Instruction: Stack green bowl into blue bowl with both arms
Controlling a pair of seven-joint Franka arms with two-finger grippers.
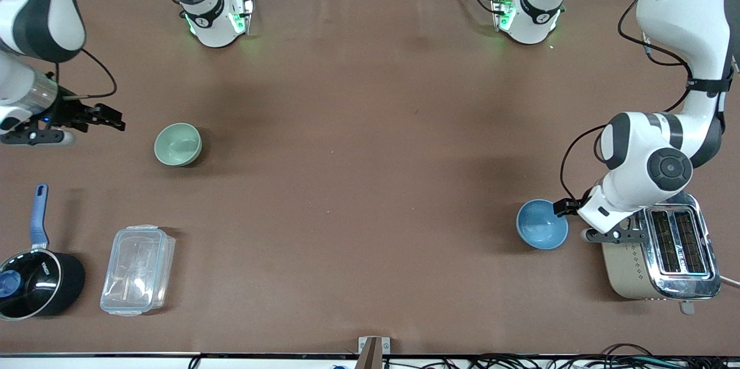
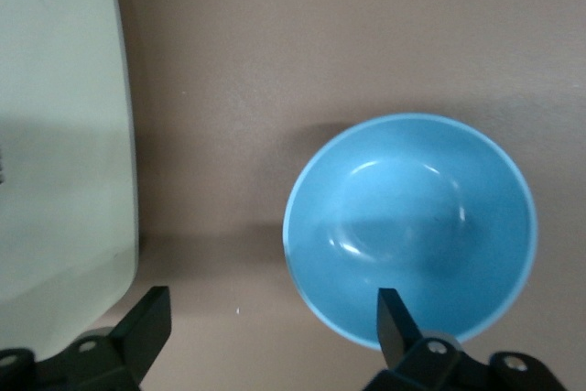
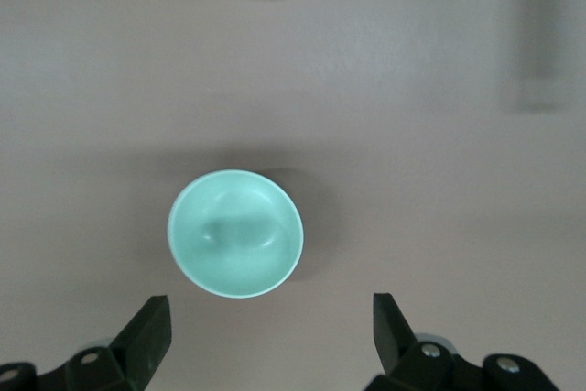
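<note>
The left gripper point(image 2: 270, 322) hangs wide open over the blue bowl's point(image 1: 541, 224) 3 o'clock rim (toaster point(image 1: 665, 256) just beside); descending, a finger could tip it. The right gripper point(image 3: 270, 327), spread wide, hovers at the green bowl's point(image 1: 178, 144) 9 o'clock, toward the right arm's end

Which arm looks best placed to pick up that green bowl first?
Probably the right arm. Its open claw hangs near the green bowl. The left claw, also open, is at the blue bowl beside the toaster, at the table's left-arm end.
</note>
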